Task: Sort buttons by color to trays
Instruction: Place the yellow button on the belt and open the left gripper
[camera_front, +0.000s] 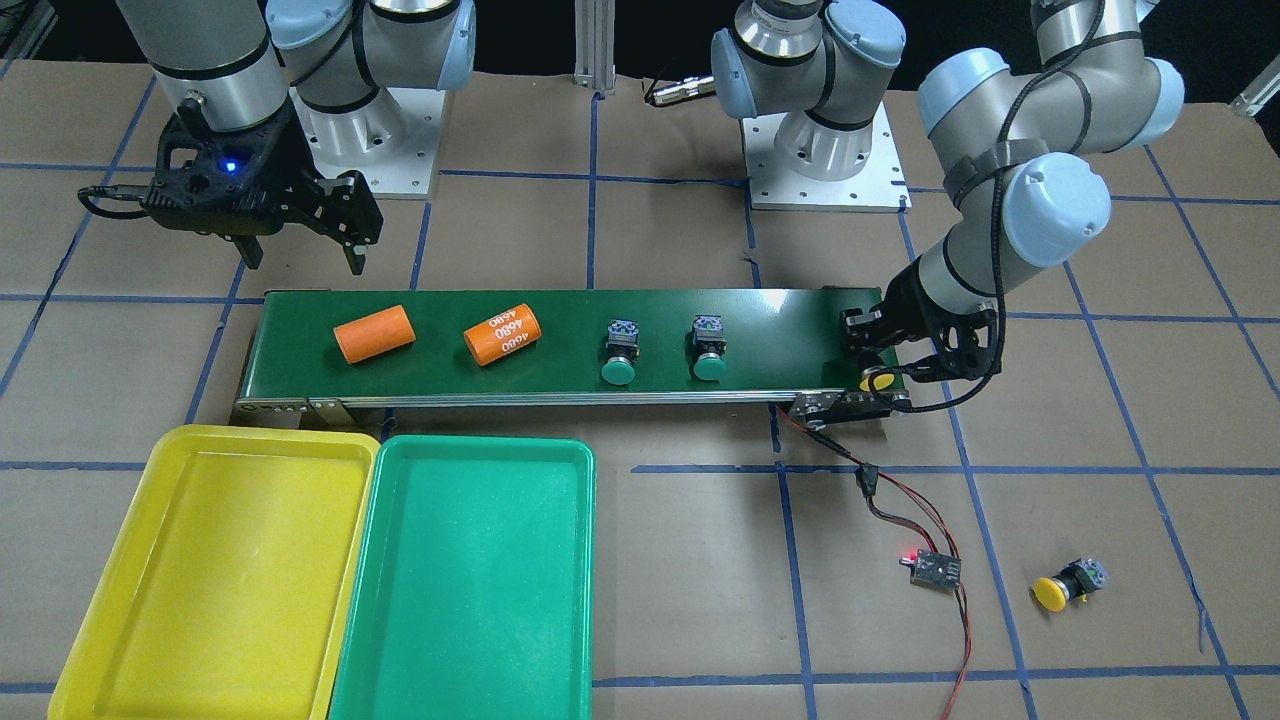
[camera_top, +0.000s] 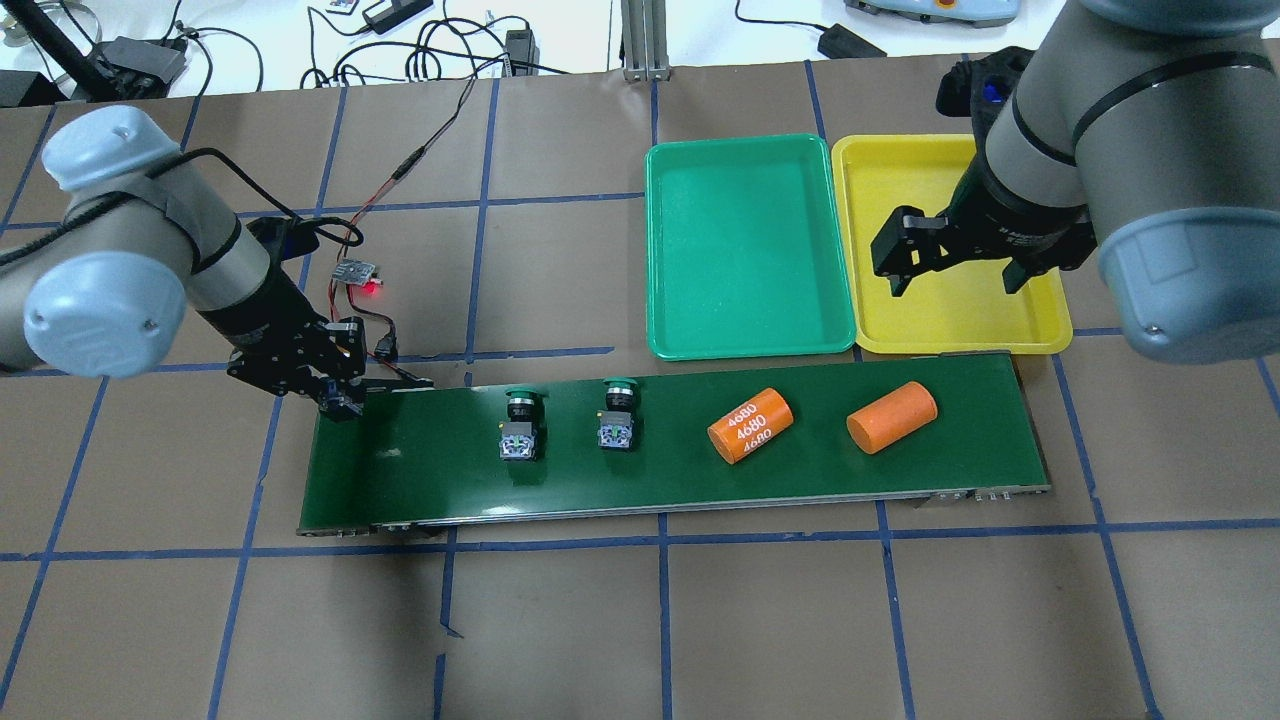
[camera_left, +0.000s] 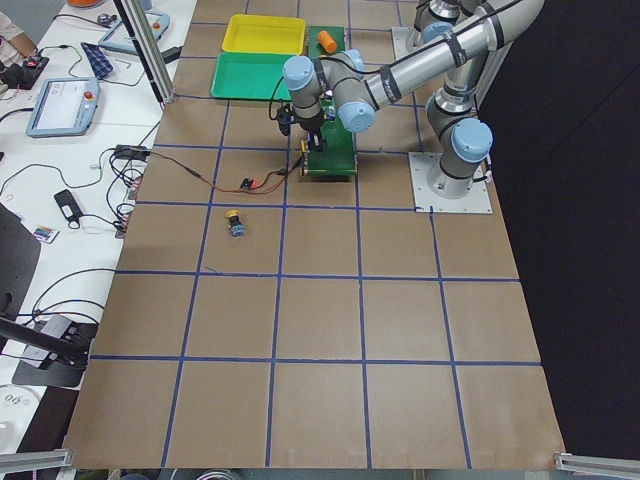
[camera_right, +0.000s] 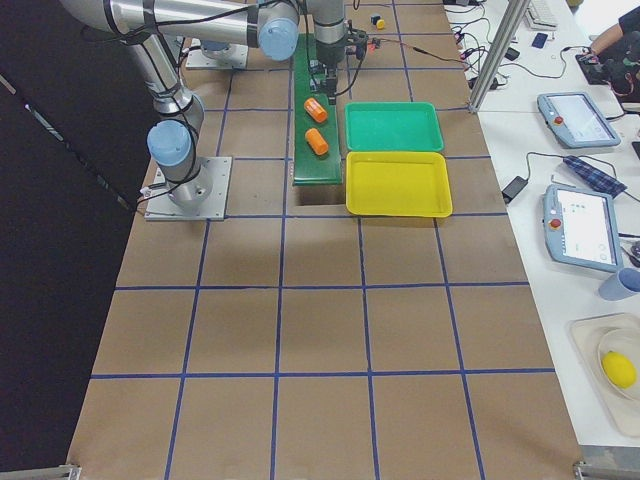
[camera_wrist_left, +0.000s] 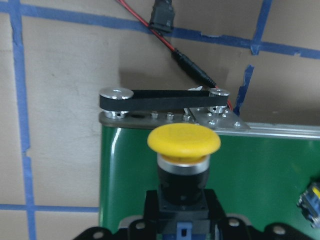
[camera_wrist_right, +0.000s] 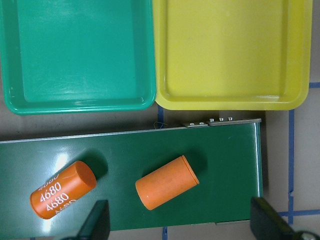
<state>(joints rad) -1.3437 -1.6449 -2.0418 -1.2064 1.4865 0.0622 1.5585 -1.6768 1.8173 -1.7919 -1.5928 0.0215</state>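
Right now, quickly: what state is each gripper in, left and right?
Left gripper: jaws closed on a yellow button at the conveyor belt's end.
Right gripper: jaws open, holding nothing.

On the belt (camera_top: 420, 470), buttons (camera_top: 520, 438) and cylinders (camera_top: 750, 425) lie in a row, with trays (camera_top: 745, 250) side by side alongside.

My left pincer (camera_front: 880, 372) is matt black plastic; its yellow button (camera_wrist_left: 184, 140) has a smooth, faintly shiny plastic cap over a bright metal collar. The conveyor belt (camera_wrist_left: 260, 170) is glossy green with a metal edge. The yellow tray (camera_wrist_right: 225, 50) and green tray (camera_wrist_right: 80, 50) are smooth, sheeny plastic; the orange cylinders (camera_wrist_right: 166, 182) look matt; matt brown paper covers the table (camera_front: 640, 560).
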